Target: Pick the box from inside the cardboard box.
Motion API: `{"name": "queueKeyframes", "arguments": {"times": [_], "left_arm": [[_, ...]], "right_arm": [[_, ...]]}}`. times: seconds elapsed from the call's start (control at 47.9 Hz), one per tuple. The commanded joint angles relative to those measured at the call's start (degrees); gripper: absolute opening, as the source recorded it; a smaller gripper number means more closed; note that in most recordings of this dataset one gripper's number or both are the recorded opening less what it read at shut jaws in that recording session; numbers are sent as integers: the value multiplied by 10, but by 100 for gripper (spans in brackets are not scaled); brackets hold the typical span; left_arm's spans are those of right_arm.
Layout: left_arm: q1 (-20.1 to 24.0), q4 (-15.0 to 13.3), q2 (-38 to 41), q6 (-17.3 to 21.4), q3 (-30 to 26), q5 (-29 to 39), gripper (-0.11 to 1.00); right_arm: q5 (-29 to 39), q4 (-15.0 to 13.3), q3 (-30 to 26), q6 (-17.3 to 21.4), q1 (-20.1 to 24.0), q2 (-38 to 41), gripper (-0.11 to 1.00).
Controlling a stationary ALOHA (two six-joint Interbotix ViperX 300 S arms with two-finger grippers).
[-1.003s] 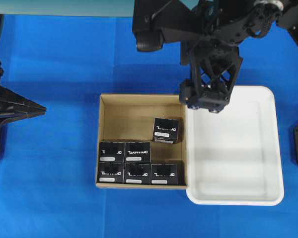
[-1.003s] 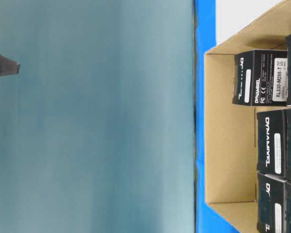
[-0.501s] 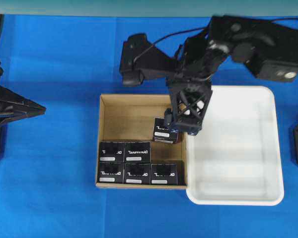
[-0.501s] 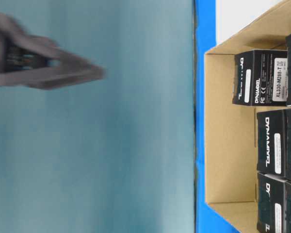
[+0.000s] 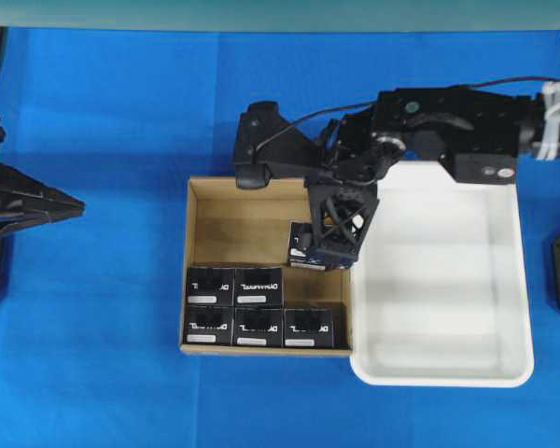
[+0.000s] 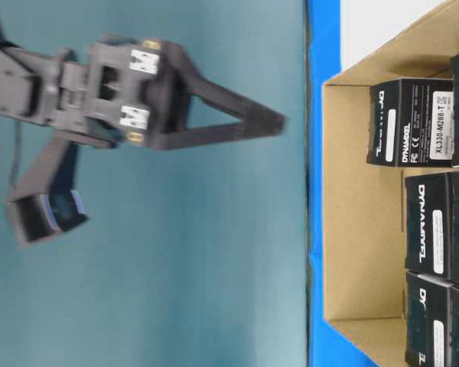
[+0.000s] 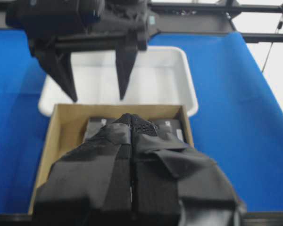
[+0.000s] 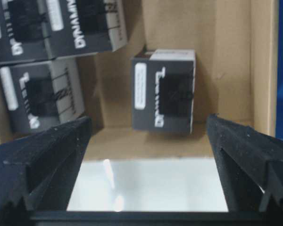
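**A:** From overhead, what do you see?

**B:** My right gripper (image 5: 329, 250) hangs over the lone box (image 5: 303, 245) near the right wall of the cardboard box (image 5: 198, 271). Five more black boxes (image 5: 259, 308) sit in two rows along its front wall. The white tray (image 5: 504, 271) is just beside the carton on the blue bench (image 5: 103, 121). My left gripper (image 5: 70, 203) is well apart, at the left edge.

**A:** And at table level?

**B:** My right gripper (image 6: 279, 122) is blurred, its fingers pointing toward the cardboard box (image 6: 356, 222); the lone box (image 6: 411, 122) stands inside, untouched.

**A:** The left wrist view?

**B:** My left gripper (image 7: 131, 123) has its taped fingers pressed together, holding nothing. Beyond it my right gripper (image 7: 97, 92) hangs with fingers spread above the carton's far wall.

**A:** The right wrist view?

**B:** My fingers (image 8: 47, 150) stand wide apart, empty. The box (image 8: 164, 90) lies between them, lower down on the carton floor, with a gap on each side.
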Motion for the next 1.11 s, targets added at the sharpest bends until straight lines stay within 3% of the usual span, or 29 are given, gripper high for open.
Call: {"name": "queueKeyframes", "arguments": {"times": [0.0,0.46,1.086], "left_arm": [[-1,1,3,-1,-18,-4,-7],[-3,1,3,-1,-18,-4,-7],[-3,0,0,-1,-21,-4,-7]], "right_arm": [[-19,3,4,-3,2,9,100],[-78,3,50,-10,4,27,100],[-104,1,50,-32,10,72,100]]}}
